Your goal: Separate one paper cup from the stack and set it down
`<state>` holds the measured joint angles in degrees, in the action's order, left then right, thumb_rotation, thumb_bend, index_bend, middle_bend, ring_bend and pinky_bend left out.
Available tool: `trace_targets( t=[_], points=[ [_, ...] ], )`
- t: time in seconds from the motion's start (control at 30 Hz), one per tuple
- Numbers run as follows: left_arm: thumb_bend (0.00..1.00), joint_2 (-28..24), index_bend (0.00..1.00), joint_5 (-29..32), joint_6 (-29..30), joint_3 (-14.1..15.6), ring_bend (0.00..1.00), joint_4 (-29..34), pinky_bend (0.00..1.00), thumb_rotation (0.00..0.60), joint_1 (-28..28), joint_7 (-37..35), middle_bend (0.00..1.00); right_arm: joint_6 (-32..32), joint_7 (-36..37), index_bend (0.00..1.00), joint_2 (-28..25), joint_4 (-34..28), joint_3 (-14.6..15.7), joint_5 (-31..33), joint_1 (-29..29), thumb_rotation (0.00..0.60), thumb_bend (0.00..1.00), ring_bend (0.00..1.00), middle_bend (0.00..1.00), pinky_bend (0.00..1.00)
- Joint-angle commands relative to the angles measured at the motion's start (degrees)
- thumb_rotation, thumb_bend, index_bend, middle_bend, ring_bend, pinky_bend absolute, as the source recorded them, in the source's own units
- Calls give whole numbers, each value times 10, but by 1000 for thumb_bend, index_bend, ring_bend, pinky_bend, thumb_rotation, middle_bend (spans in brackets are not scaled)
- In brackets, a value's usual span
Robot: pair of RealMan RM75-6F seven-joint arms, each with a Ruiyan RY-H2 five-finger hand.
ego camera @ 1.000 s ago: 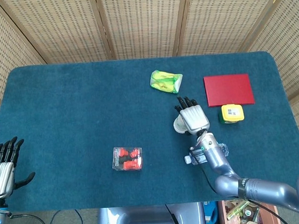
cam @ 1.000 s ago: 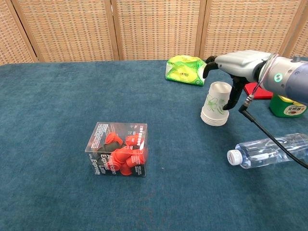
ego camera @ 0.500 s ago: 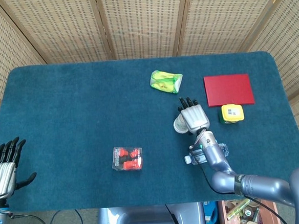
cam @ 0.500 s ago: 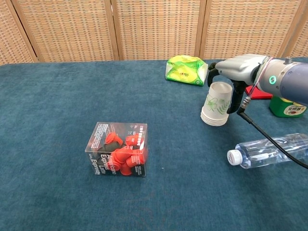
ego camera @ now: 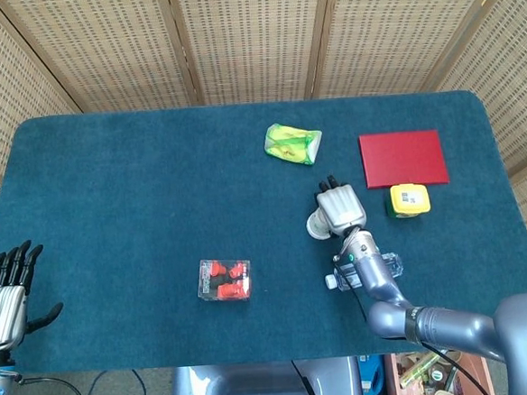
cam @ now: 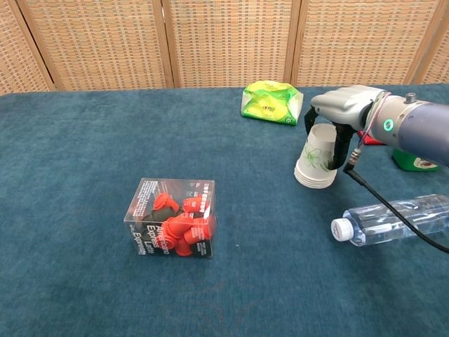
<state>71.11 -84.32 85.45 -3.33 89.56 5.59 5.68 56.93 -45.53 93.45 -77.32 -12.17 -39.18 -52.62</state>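
The stack of paper cups (cam: 317, 161) stands upside down on the blue table (ego camera: 119, 198), right of centre, leaning a little to one side. The right hand (cam: 342, 112) sits over the top of the stack with its fingers (cam: 342, 146) reaching down the sides of the uppermost cup; it looks to be gripping the stack, though the far side of the grasp is hidden. From the head view the hand (ego camera: 339, 207) covers most of the cups (ego camera: 318, 224).

The left hand (ego camera: 4, 297) hovers over the near left corner of the table, fingers spread apart and holding nothing.

A clear plastic box (cam: 172, 218) near the middle of the table holds red pieces packed against a dark insert. A clear water bottle (cam: 390, 219) lies on its side near the cups, white cap on. Behind the cups are a green and yellow bag (cam: 271, 101), a green jar with a yellow lid (ego camera: 407, 200) and a flat red book (ego camera: 403, 158).
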Motion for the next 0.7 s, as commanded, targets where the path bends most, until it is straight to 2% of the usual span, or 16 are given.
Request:
trace_targets(
  t=[0.03, 0.2, 0.37, 0.5, 0.7],
  points=[
    [210, 0, 0, 0, 1, 0, 0, 0, 0, 600, 0, -2, 0, 9, 21, 642, 11, 12, 3, -22, 5, 600, 166, 362, 503, 630],
    [210, 1, 0, 0, -1, 1, 0, -2, 0, 600, 0, -2, 0, 22, 35, 727, 8, 4, 2, -47, 8, 600, 179, 466, 601, 710],
    [210, 0, 0, -1, 0, 0, 0, -2, 0, 600, 0, -4, 0, 39, 49, 758, -4, -19, -6, -63, 16, 600, 185, 488, 623, 723],
    [210, 0, 0, 2, -4, 1, 0, -3, 0, 600, 1, -6, 0, 48, 103, 767, -28, -75, -39, -43, 36, 600, 186, 492, 629, 726],
    [210, 2, 0, 0, -7, 2, 0, -3, 0, 600, 3, -8, 0, 53, 163, 780, -68, -137, -66, -31, 63, 600, 186, 501, 642, 744]
  ],
)
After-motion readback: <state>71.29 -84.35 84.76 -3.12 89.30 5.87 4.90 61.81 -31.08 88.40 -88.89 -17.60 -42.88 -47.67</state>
